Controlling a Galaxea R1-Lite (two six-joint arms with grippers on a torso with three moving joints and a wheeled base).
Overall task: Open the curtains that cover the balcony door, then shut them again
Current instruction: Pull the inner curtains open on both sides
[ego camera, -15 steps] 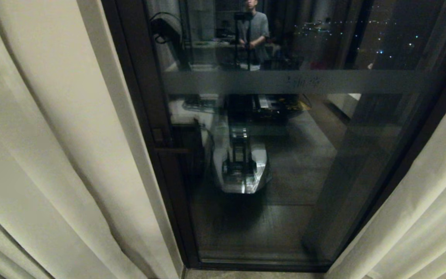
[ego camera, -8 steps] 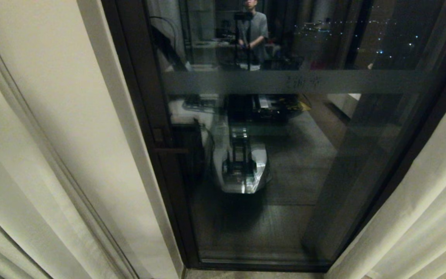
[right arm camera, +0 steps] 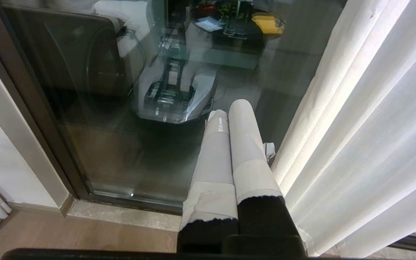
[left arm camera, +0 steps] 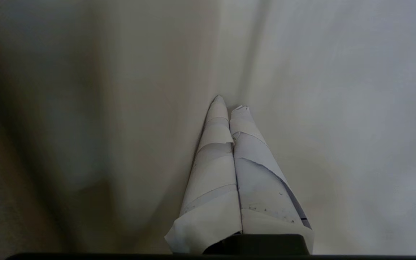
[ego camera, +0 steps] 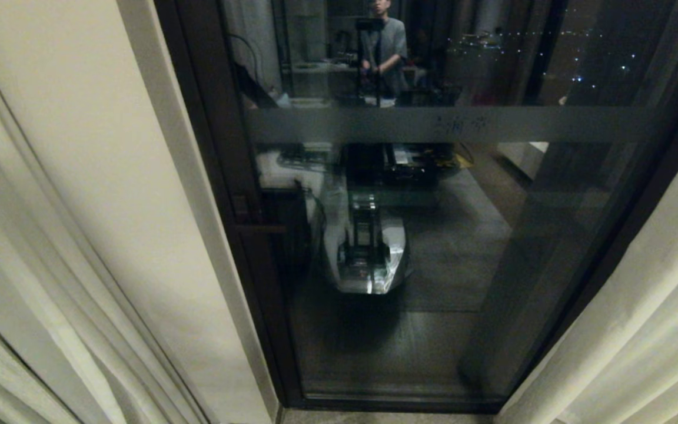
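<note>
Curtains (ego camera: 50, 247) are seen drawn to either side of the bare balcony door (ego camera: 433, 235). The left gripper (left arm camera: 229, 104), fingers pressed together, is nosed into soft, yielding folds; the right gripper (right arm camera: 231, 108) is held closed, empty. A pleat edge is judged best for taking hold.

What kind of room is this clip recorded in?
Likely a living room or hotel-style room at night: a glass balcony door, floor-length cream curtains drawn to both sides, and wood flooring by the threshold.
</note>
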